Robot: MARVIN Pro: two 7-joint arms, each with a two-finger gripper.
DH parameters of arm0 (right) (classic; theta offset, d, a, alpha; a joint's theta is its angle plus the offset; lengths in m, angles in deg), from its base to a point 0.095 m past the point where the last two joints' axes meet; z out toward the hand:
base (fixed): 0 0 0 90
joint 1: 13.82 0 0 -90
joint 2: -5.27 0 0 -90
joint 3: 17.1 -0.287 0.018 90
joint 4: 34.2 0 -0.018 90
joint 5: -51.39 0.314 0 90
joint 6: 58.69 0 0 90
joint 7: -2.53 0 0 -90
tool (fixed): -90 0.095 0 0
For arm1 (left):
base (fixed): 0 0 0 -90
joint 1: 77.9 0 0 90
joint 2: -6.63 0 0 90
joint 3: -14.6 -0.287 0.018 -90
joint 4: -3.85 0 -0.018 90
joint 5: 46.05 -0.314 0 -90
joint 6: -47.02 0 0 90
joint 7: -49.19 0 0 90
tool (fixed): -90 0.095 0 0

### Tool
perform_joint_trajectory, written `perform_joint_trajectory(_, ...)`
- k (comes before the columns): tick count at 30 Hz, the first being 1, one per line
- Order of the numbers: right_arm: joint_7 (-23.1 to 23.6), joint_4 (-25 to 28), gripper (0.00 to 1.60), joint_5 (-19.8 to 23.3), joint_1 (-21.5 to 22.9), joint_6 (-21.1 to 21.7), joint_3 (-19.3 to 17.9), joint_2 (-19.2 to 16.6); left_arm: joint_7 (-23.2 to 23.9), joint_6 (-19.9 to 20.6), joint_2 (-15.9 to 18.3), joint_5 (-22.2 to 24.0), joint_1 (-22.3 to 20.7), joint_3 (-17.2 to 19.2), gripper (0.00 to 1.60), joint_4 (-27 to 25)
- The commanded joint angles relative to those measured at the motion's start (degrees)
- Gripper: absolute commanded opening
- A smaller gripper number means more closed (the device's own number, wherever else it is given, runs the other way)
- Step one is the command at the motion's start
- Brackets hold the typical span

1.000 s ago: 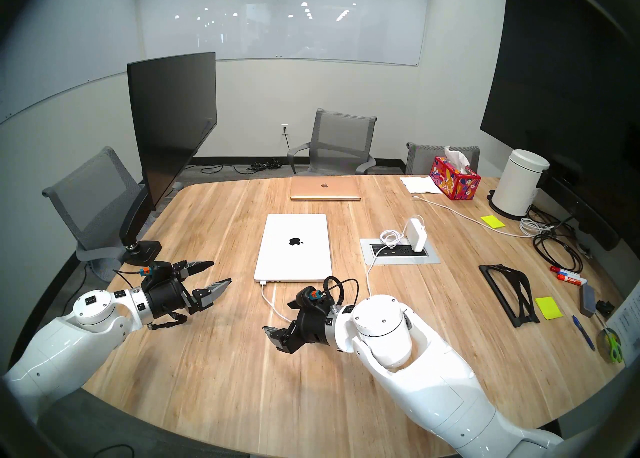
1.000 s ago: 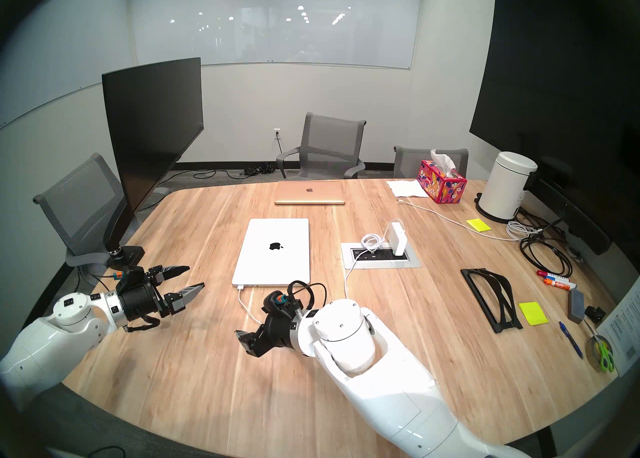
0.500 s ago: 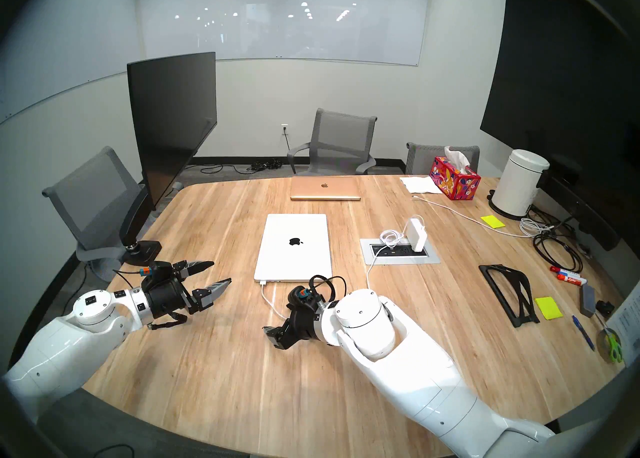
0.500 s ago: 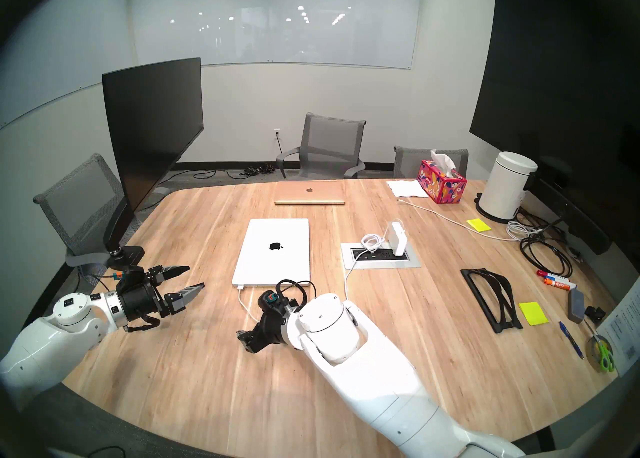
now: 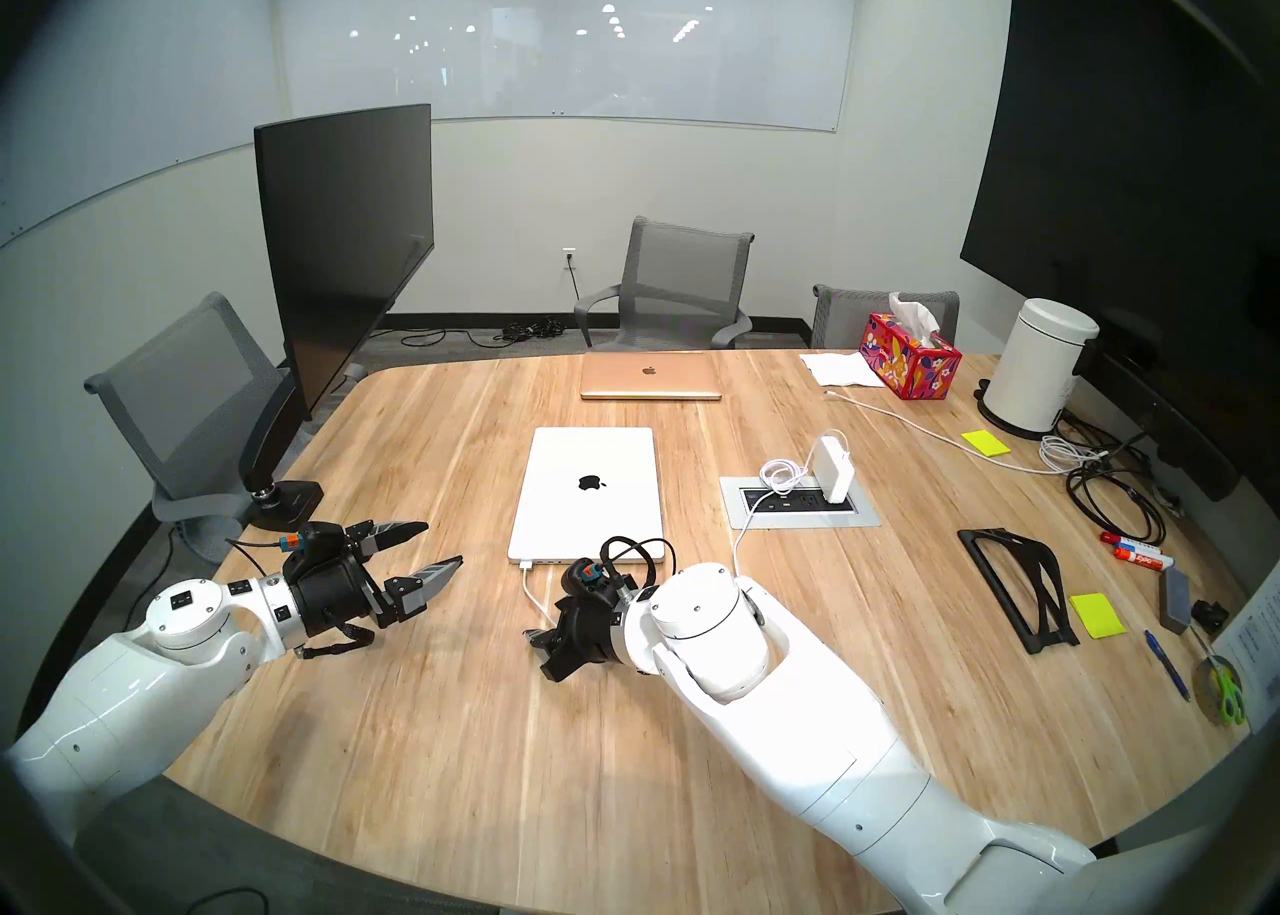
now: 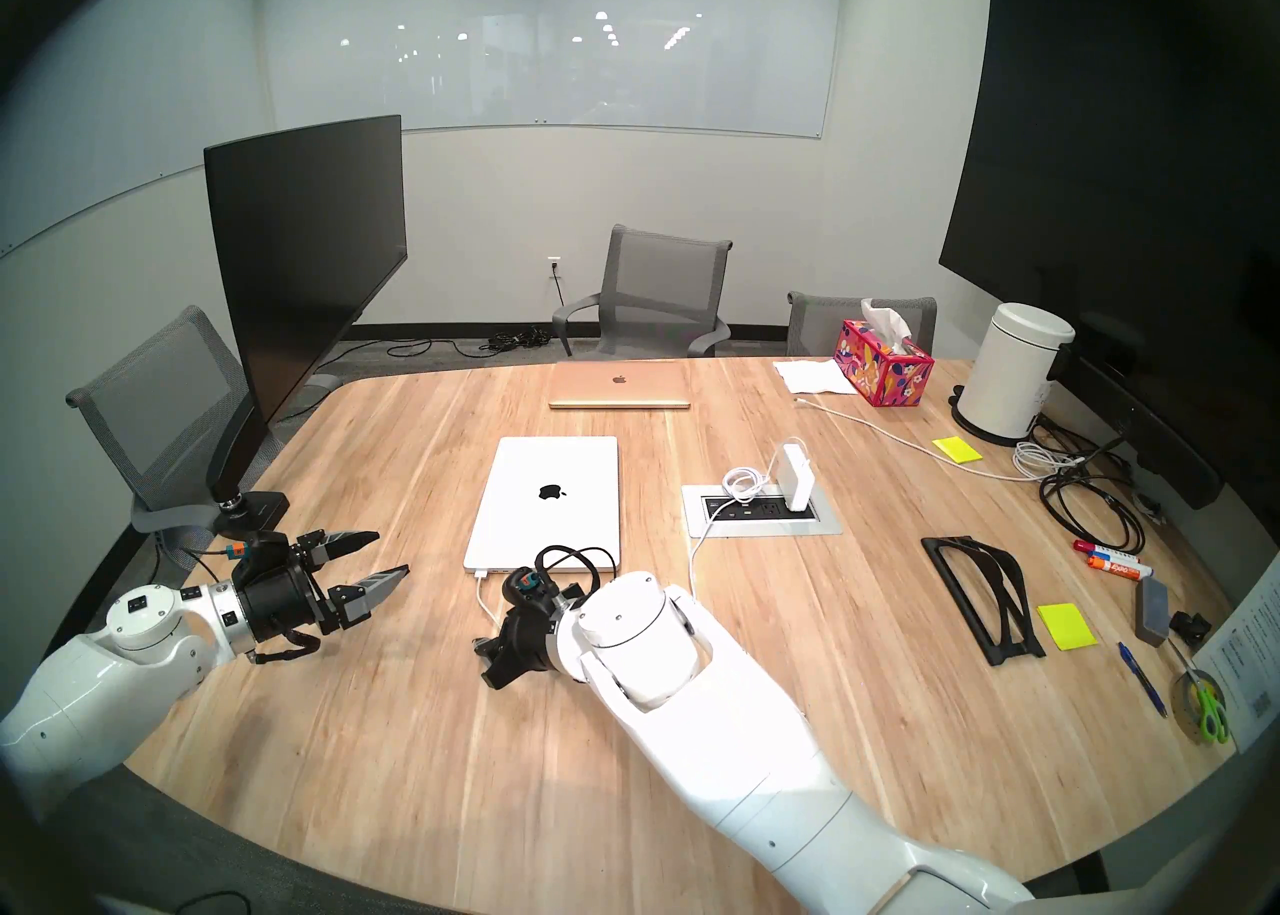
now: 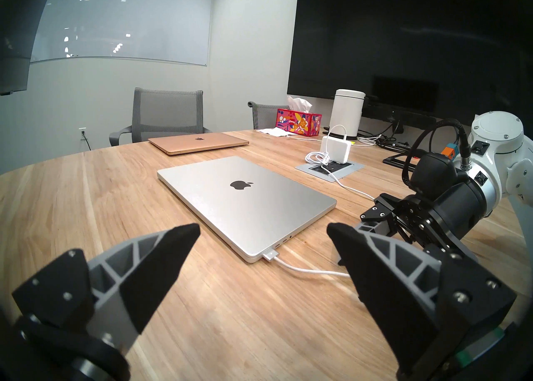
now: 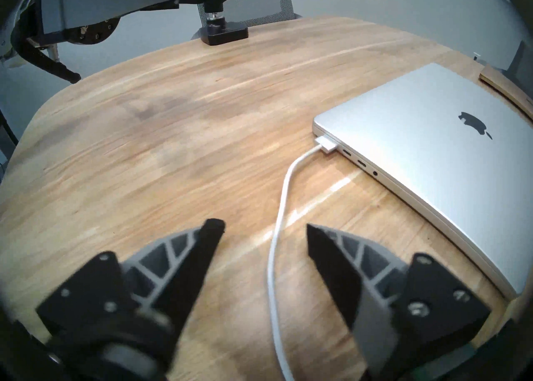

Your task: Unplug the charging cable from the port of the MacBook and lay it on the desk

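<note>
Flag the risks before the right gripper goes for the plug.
1. The right gripper is open around the cord's slack, short of the connector; closing here and pulling could drag the MacBook rather than unplug it.
2. The cord runs back to the brick standing in the outlet panel; a long pull might tug or tip it.
</note>
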Motion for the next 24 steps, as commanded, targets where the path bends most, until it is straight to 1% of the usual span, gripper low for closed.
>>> perform_joint_trajectory(1, 0.29, -0.02, 0.77, 0.4, 1.54, -0.28, -0.06, 1.54, -0.16, -0.28, 0.08, 0.15, -0.16, 0.48, 1.6, -0.42)
perform_joint_trajectory(2, 0.31, -0.09, 0.8, 0.41, 1.56, -0.22, -0.03, 1.54, -0.16, -0.28, 0.08, 0.15, -0.16, 0.48, 1.6, -0.42)
perform_joint_trajectory(3, 0.3, -0.13, 0.9, 0.42, 1.56, -0.23, 0.0, 1.54, -0.17, -0.28, 0.08, 0.15, -0.15, 0.48, 1.6, -0.42)
perform_joint_trajectory(6, 0.35, -0.3, 0.9, 0.39, 1.63, -0.16, 0.11, 1.48, -0.17, -0.28, 0.08, 0.16, -0.15, 0.48, 1.6, -0.42)
perform_joint_trajectory(8, 0.36, -0.44, 0.97, 0.3, 1.74, -0.09, 0.25, 1.42, -0.17, -0.29, 0.08, 0.16, -0.15, 0.48, 1.6, -0.43)
perform_joint_trajectory(11, 0.39, -0.61, 1.17, 0.15, 1.92, 0.03, 0.48, 1.3, -0.18, -0.29, 0.08, 0.16, -0.15, 0.48, 1.6, -0.43)
perform_joint_trajectory(12, 0.4, -0.76, 1.15, 0.08, 1.97, 0.02, 0.59, 1.26, -0.18, -0.29, 0.08, 0.16, -0.15, 0.48, 1.6, -0.43)
perform_joint_trajectory(13, 0.38, -0.88, 1.07, 0.08, 1.99, -0.06, 0.65, 1.25, -0.18, -0.29, 0.08, 0.16, -0.14, 0.48, 1.6, -0.43)
perform_joint_trajectory(14, 0.36, -1.06, 1.05, 0.05, 2.04, -0.1, 0.73, 1.25, -0.18, -0.29, 0.08, 0.16, -0.14, 0.48, 1.6, -0.43)
perform_joint_trajectory(15, 0.34, -1.18, 0.99, 0.05, 2.07, -0.15, 0.78, 1.25, -0.18, -0.29, 0.09, 0.16, -0.14, 0.48, 1.6, -0.43)
perform_joint_trajectory(17, 0.28, -1.27, 0.94, 0.04, 2.12, -0.06, 0.85, 1.25, -0.19, -0.29, 0.09, 0.16, -0.14, 0.48, 1.6, -0.43)
perform_joint_trajectory(19, 0.2, -1.35, 1.01, 0.05, 2.11, -0.03, 0.89, 1.24, -0.19, -0.29, 0.09, 0.16, -0.14, 0.48, 1.6, -0.43)
perform_joint_trajectory(20, 0.15, -1.44, 1.01, 0.05, 2.08, 0.01, 0.9, 1.24, -0.19, -0.29, 0.09, 0.16, -0.14, 0.48, 1.6, -0.43)
perform_joint_trajectory(22, 0.0, -1.55, 0.8, 0.06, 2.01, 0.06, 0.89, 1.24, -0.19, -0.29, 0.09, 0.16, -0.14, 0.48, 1.6, -0.43)
perform_joint_trajectory(24, -0.17, -1.59, 0.74, 0.07, 1.9, 0.11, 0.84, 1.2, -0.19, -0.29, 0.09, 0.17, -0.14, 0.48, 1.6, -0.44)
